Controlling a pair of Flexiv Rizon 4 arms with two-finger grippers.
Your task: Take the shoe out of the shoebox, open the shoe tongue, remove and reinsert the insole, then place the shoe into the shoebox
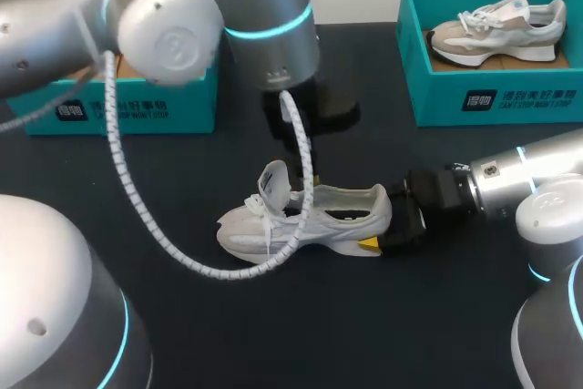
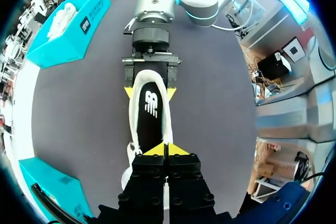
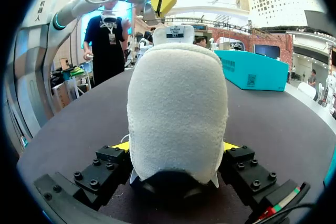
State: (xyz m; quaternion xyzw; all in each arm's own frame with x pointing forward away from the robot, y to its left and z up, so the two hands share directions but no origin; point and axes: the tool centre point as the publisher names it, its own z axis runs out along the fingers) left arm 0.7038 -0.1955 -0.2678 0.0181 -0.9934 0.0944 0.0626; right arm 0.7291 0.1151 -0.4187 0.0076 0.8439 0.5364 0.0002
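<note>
While the shoe (image 1: 305, 220) is being clamped by the right gripper (image 3: 176, 145), the left gripper (image 2: 167, 149) is being held clenched above.

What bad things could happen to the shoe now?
1. The right gripper pinches only the heel of the white mesh sneaker. A tug from the left gripper, whose shut tips hang by the upright white tongue, might tip the sneaker or slip it free.
2. The white coiled cable hangs in the air from the left arm, so it might snag the sneaker and drag it sideways.
</note>
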